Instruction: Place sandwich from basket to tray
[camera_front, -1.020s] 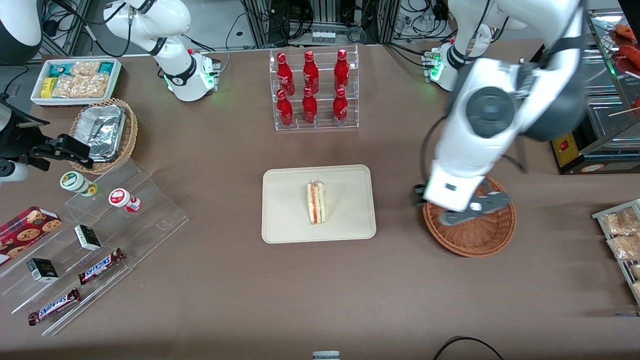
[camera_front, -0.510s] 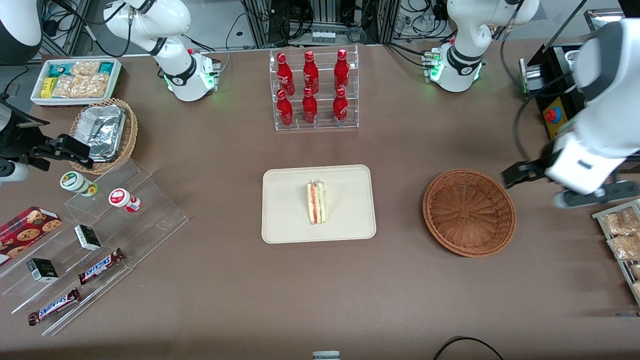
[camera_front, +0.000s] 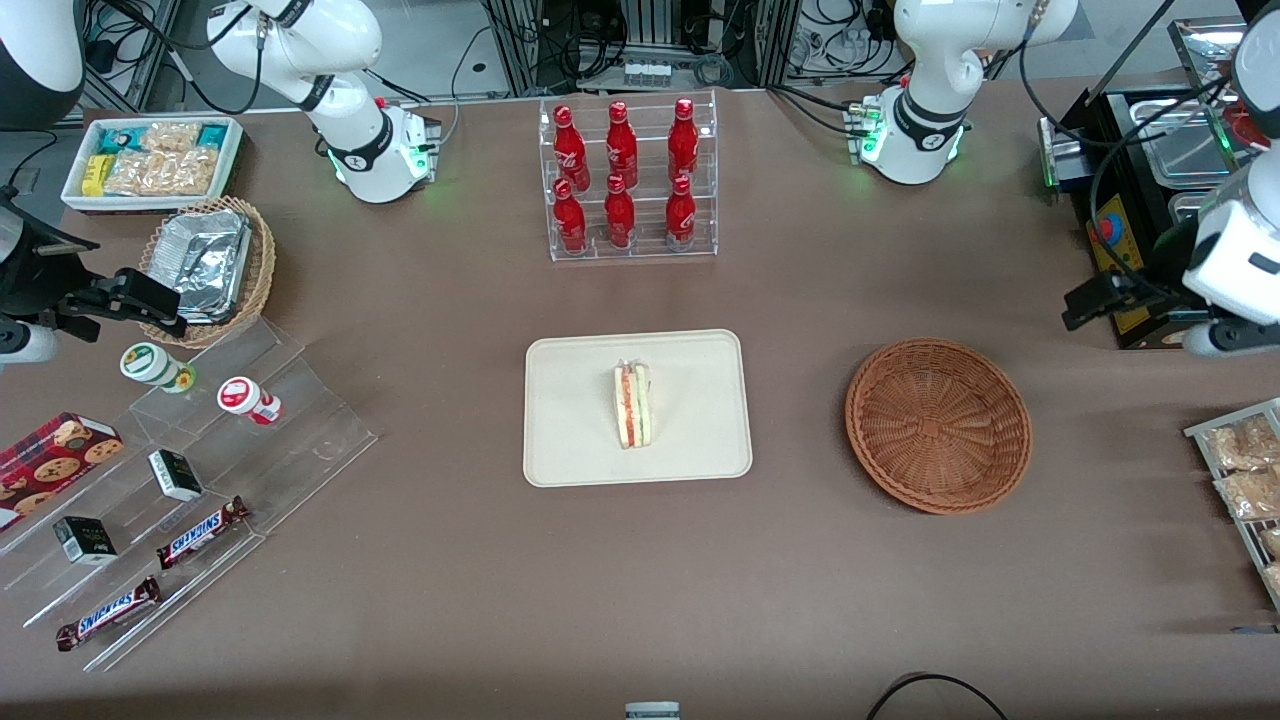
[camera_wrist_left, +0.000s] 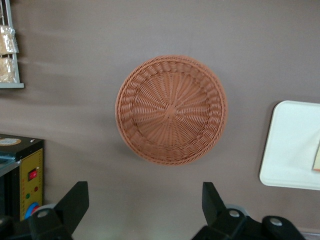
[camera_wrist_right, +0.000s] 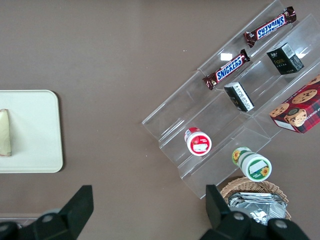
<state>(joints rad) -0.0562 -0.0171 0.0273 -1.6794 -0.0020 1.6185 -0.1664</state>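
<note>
- The sandwich (camera_front: 632, 405) lies on the tray (camera_front: 570, 450), and the basket (camera_front: 938, 425) holds nothing.
- The gripper (camera_wrist_left: 142, 212) hangs high near the basket toward the working arm's end, fingers (camera_wrist_left: 75, 199) spread wide, holding nothing.
- The wedge looks light, soft and slippery-wrapped; its flat bread faces would suit a gentle grip.

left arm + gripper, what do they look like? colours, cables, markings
The left arm has glossy white rounded shells with dark joint sections, and black cables loop along it. Its white base glows green. The gripper, at the working arm's end of the table, is black, with two wedge-shaped fingers on bolted mounts, set wide apart.
</note>
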